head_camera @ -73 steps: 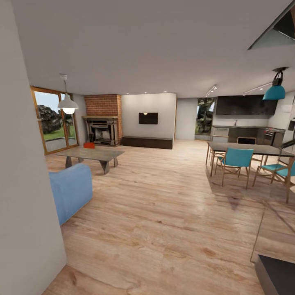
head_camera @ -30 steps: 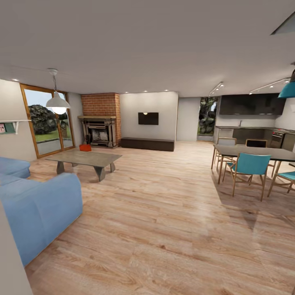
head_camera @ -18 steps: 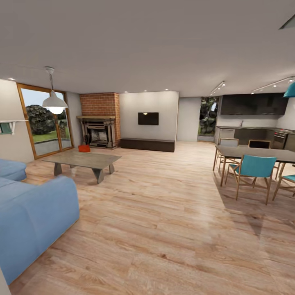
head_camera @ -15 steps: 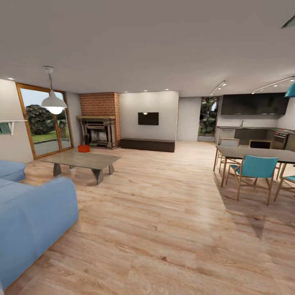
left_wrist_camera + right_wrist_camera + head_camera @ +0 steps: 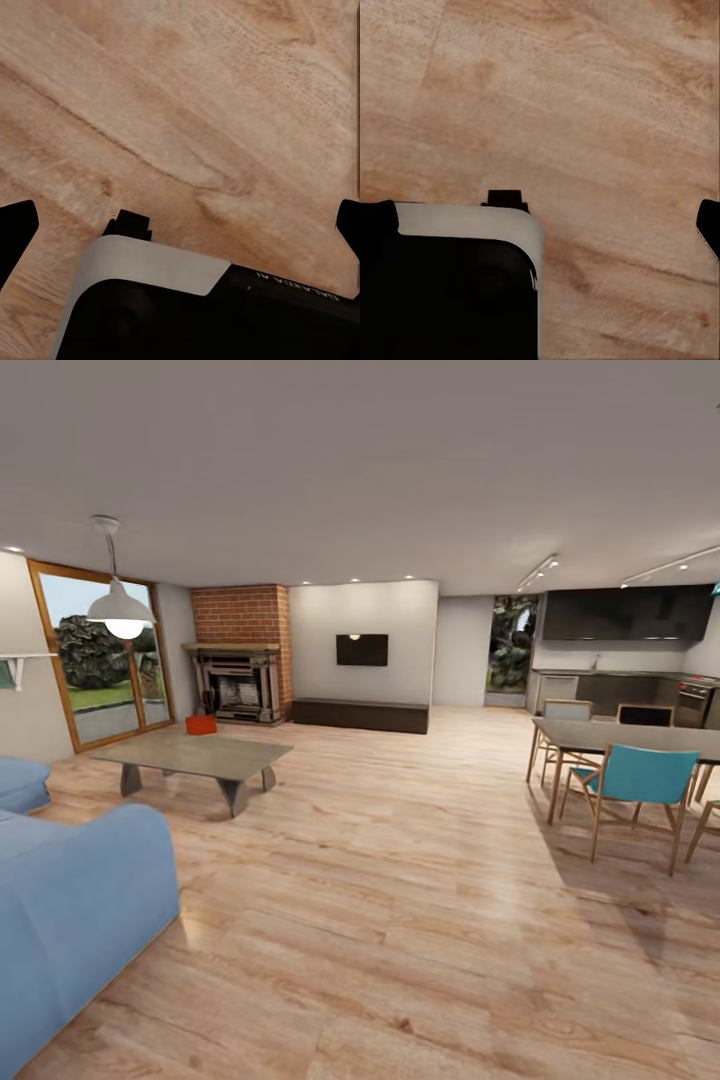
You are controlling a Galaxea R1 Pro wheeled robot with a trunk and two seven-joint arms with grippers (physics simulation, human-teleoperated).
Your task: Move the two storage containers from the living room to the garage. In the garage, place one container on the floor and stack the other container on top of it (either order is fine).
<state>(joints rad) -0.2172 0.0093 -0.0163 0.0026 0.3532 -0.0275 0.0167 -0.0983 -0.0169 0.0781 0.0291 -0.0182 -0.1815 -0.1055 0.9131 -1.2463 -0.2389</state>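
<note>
- The head view looks across the living room, with its light wood-plank floor (image 5: 400,880); the grey low table (image 5: 195,755) is the landmark used below.
- One orange-red storage container (image 5: 201,725) shows just past the table's far edge, toward the brick fireplace (image 5: 240,655). Whether it rests on the tabletop or on the floor behind it cannot be told, and only one bin can be made out.
- Beyond the table, on the same side as the fireplace, stand the wood-framed glass doors (image 5: 95,655); a white pendant lamp (image 5: 120,610) hangs above the table's near end.
- A blue sofa (image 5: 70,890) sits on the near side of the table.
- Well apart from the table, across the open floor, is a dining table (image 5: 640,738) with a teal chair (image 5: 635,785).
- The left gripper (image 5: 184,225) has its dark fingertips at opposite edges of its wrist view, spread wide over bare planks; small pale lettering on the robot's dark body is partly readable, seemingly "GALAXEA".
- The right gripper (image 5: 547,217) is likewise spread wide, holding nothing.
</note>
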